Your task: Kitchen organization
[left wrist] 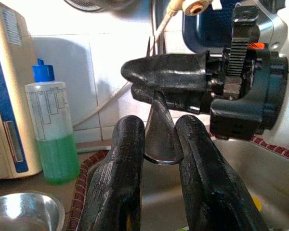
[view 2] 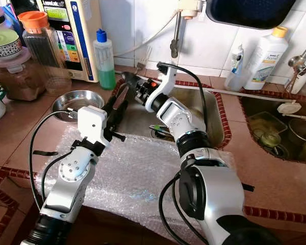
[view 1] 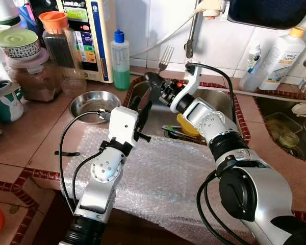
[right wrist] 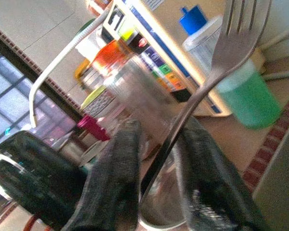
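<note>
Both arms are up over the sink [view 1: 222, 104]. The right gripper [view 1: 154, 81] holds a fork [view 1: 164, 57] upright, tines up, above the sink's back-left corner; in the right wrist view the fork's stem runs between the two black fingers [right wrist: 113, 183], which are closed on it. The left gripper [view 1: 140, 108] is raised just below and in front of the right one. In the left wrist view its fingers [left wrist: 116, 173] sit on either side of the fork's handle end [left wrist: 160, 134], close beside it (real contact hard to confirm, so I cannot tell whether they are clamped or just bracketing it).

A sheet of bubble wrap [view 1: 163, 178] covers the tiled counter [view 1: 30, 132] in front of the sink. To the left of the sink sits a shallow steel bowl [view 1: 92, 103], and behind it a bottle of green liquid with a blue cap [view 1: 120, 60], standing upright next to a white appliance [view 1: 89, 35]. Further left stands a clear jar with an orange lid [view 1: 58, 38]. Inside the sink there is a yellow item [view 1: 186, 127] and some cutlery (partly hidden by the right arm). A white bottle with an orange cap [view 1: 281, 53] stands by the wall to the right.
</note>
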Motion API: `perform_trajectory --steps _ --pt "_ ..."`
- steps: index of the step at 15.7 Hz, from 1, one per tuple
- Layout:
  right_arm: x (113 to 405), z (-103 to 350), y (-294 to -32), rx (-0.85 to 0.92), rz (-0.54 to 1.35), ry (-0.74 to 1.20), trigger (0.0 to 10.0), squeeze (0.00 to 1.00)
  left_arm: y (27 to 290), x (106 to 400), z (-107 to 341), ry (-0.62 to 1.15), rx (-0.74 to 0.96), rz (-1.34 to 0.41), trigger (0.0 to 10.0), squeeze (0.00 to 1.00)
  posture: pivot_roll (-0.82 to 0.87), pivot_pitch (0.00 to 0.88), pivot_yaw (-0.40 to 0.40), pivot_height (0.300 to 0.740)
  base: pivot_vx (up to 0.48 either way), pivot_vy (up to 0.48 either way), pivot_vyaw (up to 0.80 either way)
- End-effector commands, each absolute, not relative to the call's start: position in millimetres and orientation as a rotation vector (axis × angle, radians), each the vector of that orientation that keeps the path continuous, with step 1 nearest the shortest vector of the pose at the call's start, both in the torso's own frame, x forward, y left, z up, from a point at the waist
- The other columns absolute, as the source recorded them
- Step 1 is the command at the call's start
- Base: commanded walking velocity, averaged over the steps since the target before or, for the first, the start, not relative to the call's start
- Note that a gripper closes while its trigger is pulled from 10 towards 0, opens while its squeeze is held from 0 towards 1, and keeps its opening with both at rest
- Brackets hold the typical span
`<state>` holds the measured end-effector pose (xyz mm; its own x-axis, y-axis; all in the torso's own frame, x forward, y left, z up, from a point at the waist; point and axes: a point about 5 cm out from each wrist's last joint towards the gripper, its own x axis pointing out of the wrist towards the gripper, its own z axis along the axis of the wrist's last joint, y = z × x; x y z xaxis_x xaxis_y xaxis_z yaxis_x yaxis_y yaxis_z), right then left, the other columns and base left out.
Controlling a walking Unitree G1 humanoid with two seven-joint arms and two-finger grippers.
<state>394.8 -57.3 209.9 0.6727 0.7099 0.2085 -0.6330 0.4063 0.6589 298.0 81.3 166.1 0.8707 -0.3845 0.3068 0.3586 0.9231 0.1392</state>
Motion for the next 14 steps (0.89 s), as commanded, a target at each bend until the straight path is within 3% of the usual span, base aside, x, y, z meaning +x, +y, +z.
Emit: perform_trajectory --steps 1,9,10,11,12,13,14 --pt "393.9 213.5 -55.8 0.786 0.885 0.114 0.0 0.00 77.6 298.3 171.5 -0.363 0.085 -0.405 0.0 0.00 0.04 0.000 -0.048 0.740 0.000 0.000 0.00" --pt "392.1 208.9 -58.8 0.769 0.903 0.125 0.0 0.00 76.7 297.8 170.3 -0.358 0.079 -0.405 0.0 0.00 0.04 0.000 -0.047 0.740 0.000 0.000 0.00" --pt "391.8 208.5 -58.9 0.770 0.904 0.122 0.0 0.00 77.2 297.7 169.7 -0.355 0.076 -0.403 0.9 0.00 0.03 0.000 -0.044 0.740 0.000 0.000 0.00" --pt "391.6 208.2 -58.9 0.769 0.904 0.121 0.0 0.00 77.2 297.7 169.4 -0.353 0.075 -0.403 4.6 0.58 0.03 0.000 -0.044 0.740 0.000 0.000 0.00" --pt "391.6 208.0 -59.3 0.768 0.903 0.118 0.0 0.00 77.0 297.6 169.3 -0.354 0.073 -0.404 4.9 0.84 0.03 0.000 -0.044 0.740 0.000 0.000 0.00" --pt "392.0 207.9 -60.5 0.769 0.894 0.112 0.0 0.00 76.6 297.9 169.2 -0.353 0.070 -0.409 6.5 1.00 0.03 0.000 -0.043 0.740 0.000 0.000 0.00" --pt "392.5 208.1 -61.4 0.768 0.887 0.107 0.0 0.00 76.7 298.1 169.2 -0.353 0.069 -0.410 8.3 1.00 0.03 0.000 -0.043 0.740 0.000 0.000 0.00"
